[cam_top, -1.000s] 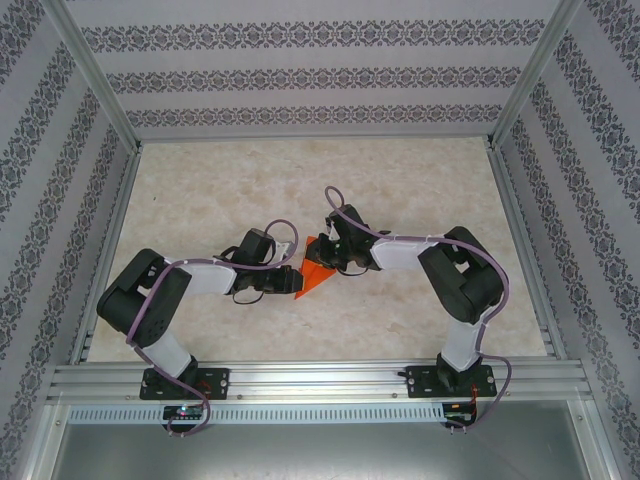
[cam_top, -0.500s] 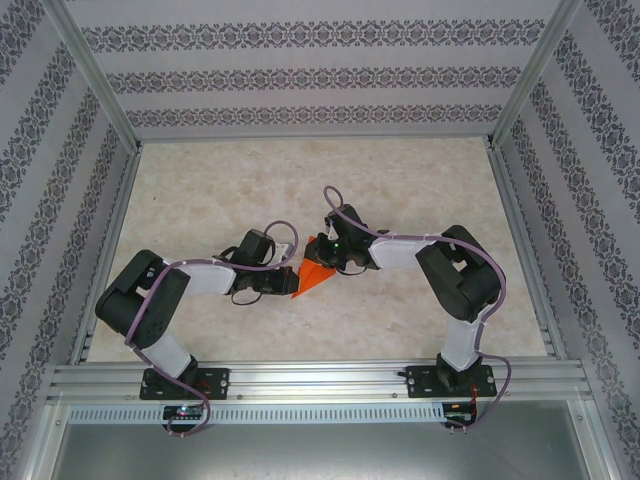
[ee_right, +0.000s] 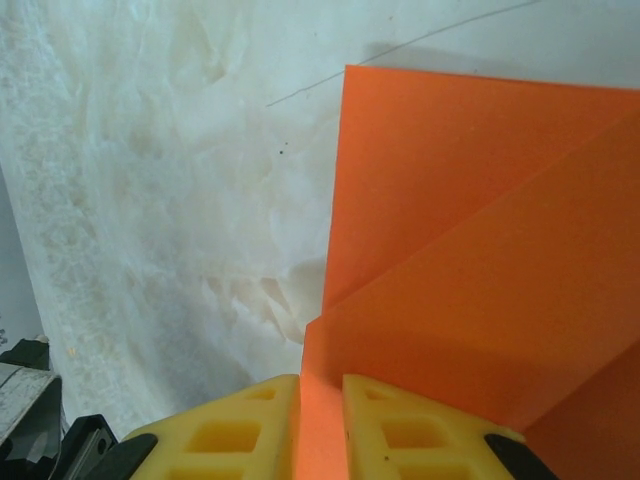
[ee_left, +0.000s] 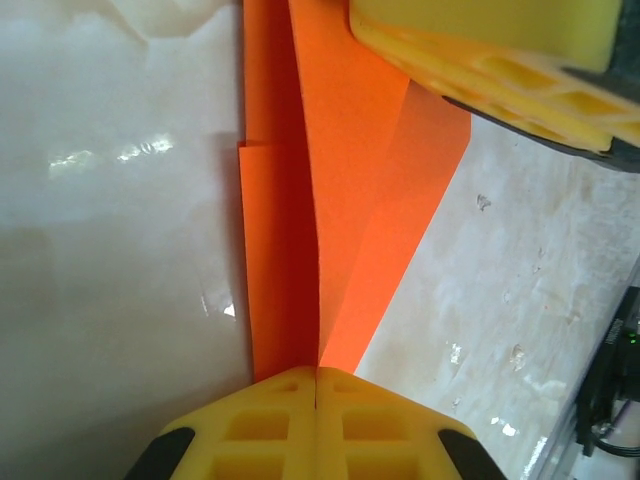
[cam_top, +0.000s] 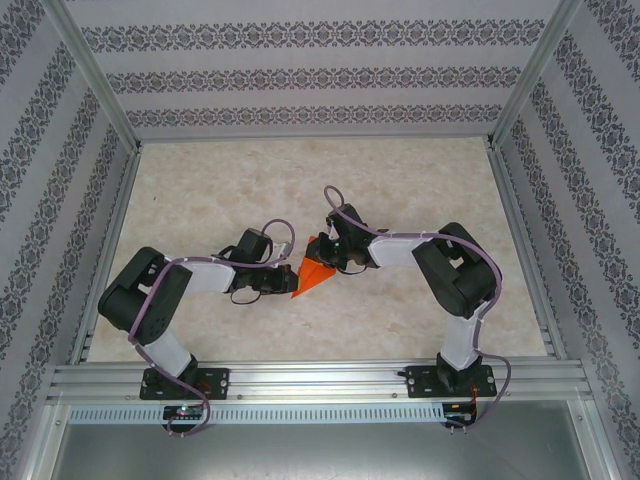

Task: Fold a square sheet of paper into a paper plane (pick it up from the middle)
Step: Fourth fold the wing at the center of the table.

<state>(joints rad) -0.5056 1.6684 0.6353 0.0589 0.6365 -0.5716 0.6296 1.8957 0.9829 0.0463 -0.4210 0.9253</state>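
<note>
Patterned walls stand around a pale, shiny table. A silver metal frame runs along the near edge, and the two black arms are fixed to it.

Both arms bend in toward the middle of the table. They meet at the orange paper. From above, the paper looks like a small pointed shape. Its point faces the near edge, and its wide end is by the right gripper. The left gripper is at the left side of the paper.

The left wrist camera sees the left gripper up close. Its yellow fingers are pressed tight together with no gap. A fold of the orange paper runs right into them, so they pinch it. The paper has layers on top of each other, with a sharp crease down the middle. One yellow finger of the right gripper sits on the far corner of the paper.

The right wrist camera sees the right gripper. A thin edge of orange paper goes between its yellow fingers, but they stand a little apart and do not squeeze it. The paper throws a soft shadow on the table. I cannot tell if any part of it lies flat.
</note>
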